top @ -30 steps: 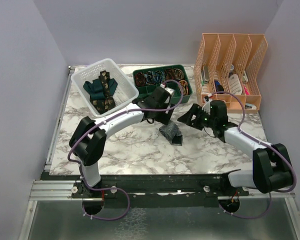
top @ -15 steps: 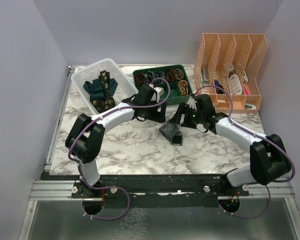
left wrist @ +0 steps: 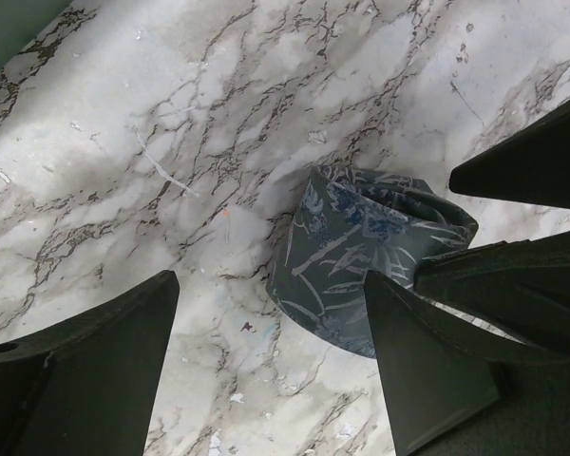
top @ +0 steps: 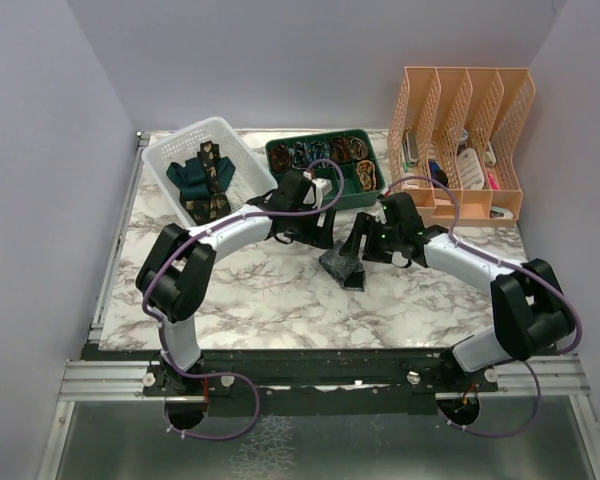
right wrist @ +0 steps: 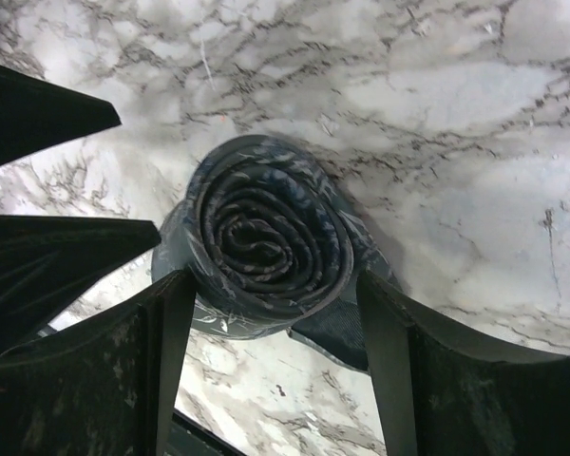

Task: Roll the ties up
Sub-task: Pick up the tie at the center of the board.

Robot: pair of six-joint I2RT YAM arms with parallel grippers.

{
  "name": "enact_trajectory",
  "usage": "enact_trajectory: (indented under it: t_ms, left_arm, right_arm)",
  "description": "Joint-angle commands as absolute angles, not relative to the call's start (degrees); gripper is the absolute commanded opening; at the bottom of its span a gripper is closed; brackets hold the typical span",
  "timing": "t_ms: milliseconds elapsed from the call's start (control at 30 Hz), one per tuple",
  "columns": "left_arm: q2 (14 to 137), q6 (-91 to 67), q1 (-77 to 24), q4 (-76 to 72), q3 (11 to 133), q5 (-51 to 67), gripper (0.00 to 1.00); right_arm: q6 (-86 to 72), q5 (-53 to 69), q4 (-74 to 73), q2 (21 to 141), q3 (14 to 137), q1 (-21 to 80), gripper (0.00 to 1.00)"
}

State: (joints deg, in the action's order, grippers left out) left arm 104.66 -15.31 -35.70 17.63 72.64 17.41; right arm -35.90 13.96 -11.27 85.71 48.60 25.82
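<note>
Rolled blue-grey patterned fabric tie (right wrist: 266, 233): tight coil, resting on the marble bench (top: 250, 295).
Right gripper (right wrist: 274, 285): newly moved in; fingers (right wrist: 95, 380) spread, straddling the coil, not yet clamping.
Left gripper (left wrist: 271, 285): hanging just beside the coil; fingers wide, empty.
White plastic basket (top: 180, 137): well beyond the coil; plain teal tie (top: 188, 178) and black-brown gold-patterned tie (top: 212, 192) probably await rolling.

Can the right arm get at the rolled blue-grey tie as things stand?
Probably yes: the right gripper is open, its fingers flanking the rolled tie with nothing between them. The left gripper, also open, hangs close beside it and might crowd the closing.
</note>
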Motion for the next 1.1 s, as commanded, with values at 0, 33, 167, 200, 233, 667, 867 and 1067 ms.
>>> enact_trajectory:
  t_ms: [0, 33, 167, 200, 233, 667, 867, 1067]
  left_arm:
    - [105.0, -14.0, -35.6, 16.7, 74.1, 20.6, 0.8]
    - [104.9, -13.8, -35.7, 16.7, 74.1, 20.9, 0.8]
    - [105.1, -13.3, -35.9, 16.4, 74.1, 22.9, 0.8]
    - [105.1, -13.1, -36.1, 16.4, 74.1, 23.4, 0.8]
    - [105.1, -12.8, -36.2, 16.4, 73.9, 24.0, 0.8]
    - [104.9, -10.3, -38.2, 10.3, 69.6, 29.8, 0.82]
    - [106.3, -9.5, -38.1, 7.4, 69.1, 33.8, 0.82]
    - [107.7, -10.5, -37.6, 3.8, 66.5, 38.3, 0.82]
  right_arm:
    - [-35.7, 12.3, -10.2, 82.3, 44.7, 26.0, 0.73]
    - [-35.8, 12.2, -9.5, 81.8, 43.9, 26.1, 0.72]
    - [-36.0, 12.7, -7.6, 80.6, 41.5, 26.0, 0.68]
    - [-35.8, 12.2, -7.5, 80.3, 41.0, 26.0, 0.68]
    - [-35.7, 11.7, -7.3, 79.7, 40.4, 26.0, 0.68]
    - [-33.9, 12.8, -4.0, 77.0, 34.6, 24.8, 0.67]
    - [-33.1, 14.2, -2.5, 77.7, 33.5, 24.2, 0.66]
    - [-32.5, 14.9, -1.7, 77.5, 32.3, 23.2, 0.65]
